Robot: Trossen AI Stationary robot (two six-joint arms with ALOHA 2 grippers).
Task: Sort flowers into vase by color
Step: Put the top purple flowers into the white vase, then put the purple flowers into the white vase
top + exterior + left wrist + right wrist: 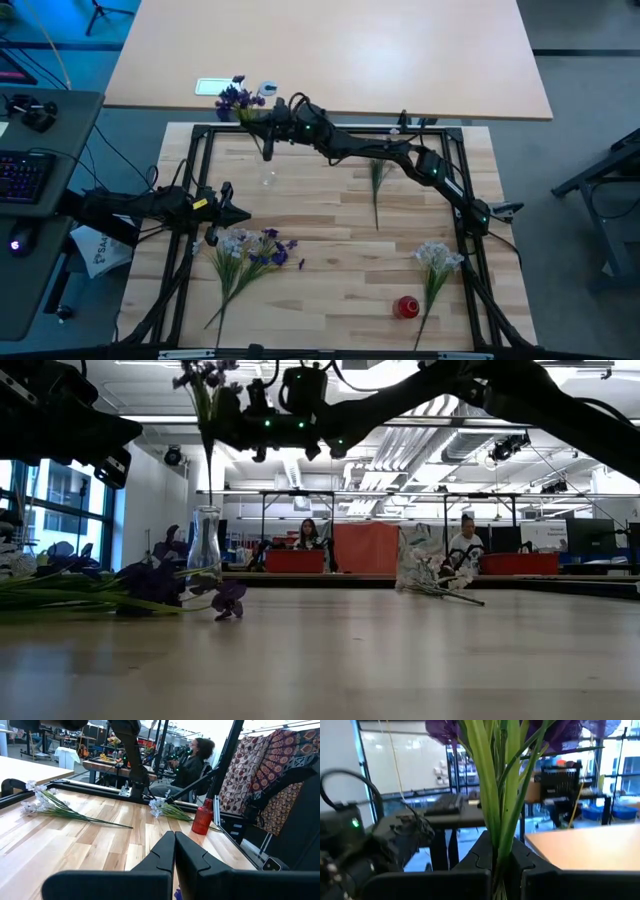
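The right gripper (268, 118) is pinching a purple-bloomed spray with green stems (236, 98) and holds it in the air over the clear glass vase (269, 177) — the stems reach into its mouth. The left gripper (232, 213) has its fingers pressed together, just beside a mixed bunch of white and purple flowers (255, 250) lying on the wooden table (330, 270). A small red bottle (405, 306) stands near a pale spray (436, 262); another spray (378, 180) lies farther back.

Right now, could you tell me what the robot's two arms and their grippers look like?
Both arms are dark, near-black jointed links. The right arm carries small green indicator lights near its wrist, and a black cable runs along it. The left arm has a small yellow marking near its gripper. The left gripper and right gripper each have two matte black, angular moulded fingers.
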